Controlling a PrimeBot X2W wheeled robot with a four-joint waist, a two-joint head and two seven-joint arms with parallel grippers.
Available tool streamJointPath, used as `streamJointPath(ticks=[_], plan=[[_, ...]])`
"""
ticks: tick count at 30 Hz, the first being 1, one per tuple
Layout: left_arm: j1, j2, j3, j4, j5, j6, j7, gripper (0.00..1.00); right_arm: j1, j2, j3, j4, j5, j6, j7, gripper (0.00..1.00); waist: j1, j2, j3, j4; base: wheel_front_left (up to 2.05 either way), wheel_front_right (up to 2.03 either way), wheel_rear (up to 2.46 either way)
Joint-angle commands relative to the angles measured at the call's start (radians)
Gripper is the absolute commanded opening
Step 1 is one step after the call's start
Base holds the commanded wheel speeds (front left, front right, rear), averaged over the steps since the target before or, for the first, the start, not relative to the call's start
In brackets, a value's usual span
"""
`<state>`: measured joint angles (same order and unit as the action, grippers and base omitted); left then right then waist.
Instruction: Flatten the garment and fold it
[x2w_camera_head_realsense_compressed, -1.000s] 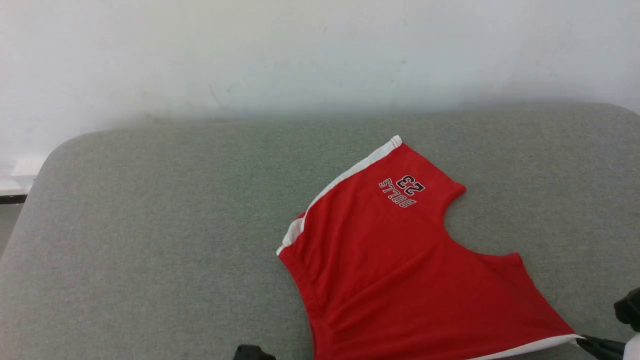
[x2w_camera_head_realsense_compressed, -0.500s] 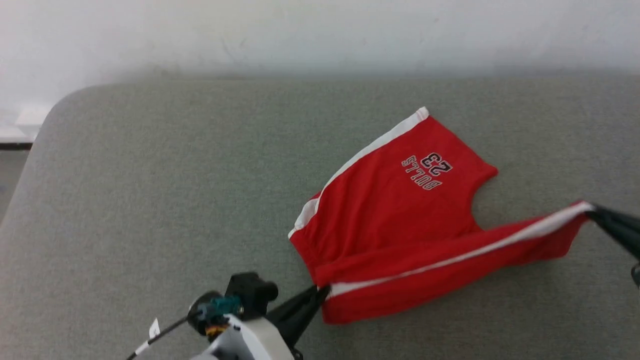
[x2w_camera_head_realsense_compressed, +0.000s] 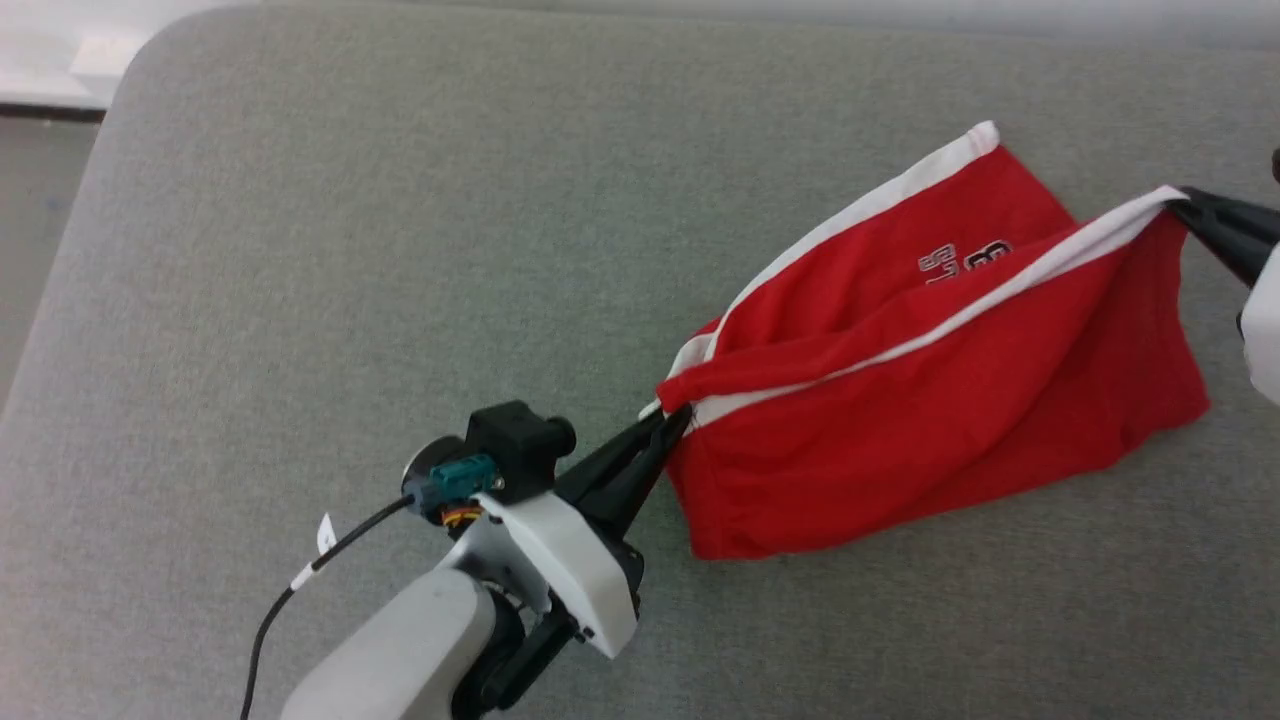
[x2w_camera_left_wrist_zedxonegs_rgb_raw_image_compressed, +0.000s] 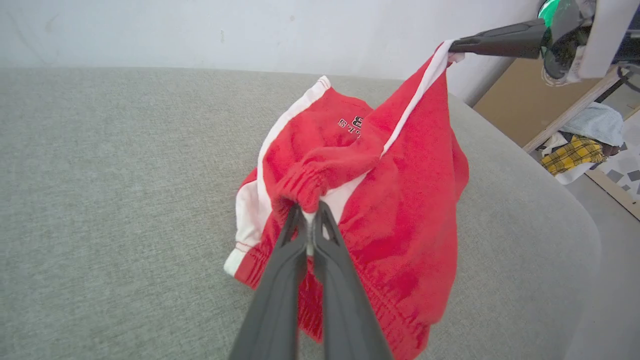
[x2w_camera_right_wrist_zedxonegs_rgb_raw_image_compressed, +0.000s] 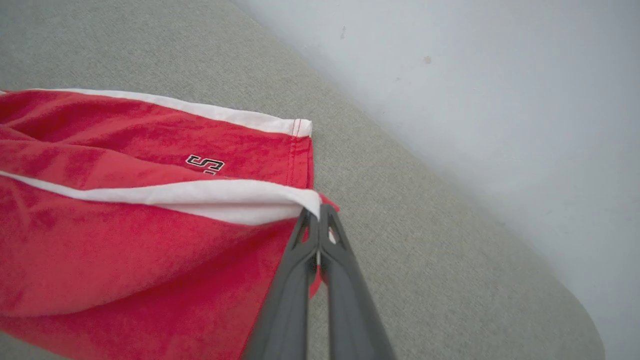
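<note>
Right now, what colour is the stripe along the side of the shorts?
White, a broad stripe on the red shorts; the right wrist view shows it best.

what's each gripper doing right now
Left gripper: shut on the shorts, at the waistband end of the white stripe.
Right gripper: shut on the shorts, at the stripe's other end.

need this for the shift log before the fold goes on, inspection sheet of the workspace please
surface: grey fabric-covered table, rounded corners
job's things: red shorts with white side stripe, one striped edge lifted, the rest lying on the table
clutter: nothing seen
grippers: left gripper shut on the waistband end; right gripper shut on the striped hem corner
cables: black cable with white tags by the left wrist
surroundings: white wall; yellow plaid cloth beyond the table's edge
</note>
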<state>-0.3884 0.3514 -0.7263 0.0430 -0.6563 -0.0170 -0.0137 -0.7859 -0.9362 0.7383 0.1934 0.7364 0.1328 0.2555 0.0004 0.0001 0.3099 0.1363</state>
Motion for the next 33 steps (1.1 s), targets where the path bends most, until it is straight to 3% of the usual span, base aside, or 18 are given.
streamJointPath(ticks=[1,10,22,23,24,25,33], plan=[[-0.019,-0.006,0.005,0.011,0.013,-0.007,-0.008,0.0,-0.027,0.01,0.015,0.019,-0.008,-0.002,0.004,0.0,-0.0004,-0.0001,0.081,0.07,0.0,0.0,0.0],[-0.099,-0.06,-0.002,0.105,0.035,-0.018,-0.053,0.0,-0.256,0.043,0.182,0.236,-0.058,-0.002,-0.022,0.0,-0.0004,-0.0001,0.15,0.126,0.0,0.0,0.0],[-0.158,-0.116,-0.021,0.166,0.053,-0.029,-0.097,0.0,-0.402,0.1,0.335,0.429,-0.042,-0.002,-0.135,0.0,-0.0004,-0.0001,0.184,0.153,0.0,0.0,0.0],[-0.162,-0.119,-0.023,0.172,0.055,-0.029,-0.101,0.0,-0.404,0.106,0.348,0.442,-0.034,-0.002,-0.14,0.07,-0.0004,-0.0001,0.184,0.153,0.0,0.0,0.0],[-0.166,-0.121,-0.025,0.177,0.062,-0.026,-0.107,0.64,-0.406,0.111,0.359,0.453,-0.025,-0.002,-0.147,1.0,-0.0004,-0.0001,0.181,0.152,0.0,0.0,0.0],[-0.169,-0.123,-0.026,0.184,0.068,-0.022,-0.113,1.0,-0.407,0.117,0.37,0.463,-0.018,-0.002,-0.157,1.0,-0.0004,-0.0001,0.176,0.15,0.0,0.0,0.0],[-0.147,-0.111,0.0,0.224,0.076,0.019,-0.169,1.0,-0.375,0.164,0.434,0.538,0.076,-0.002,-0.231,1.0,-0.0004,-0.0001,0.061,0.11,0.0,0.0,0.0]])
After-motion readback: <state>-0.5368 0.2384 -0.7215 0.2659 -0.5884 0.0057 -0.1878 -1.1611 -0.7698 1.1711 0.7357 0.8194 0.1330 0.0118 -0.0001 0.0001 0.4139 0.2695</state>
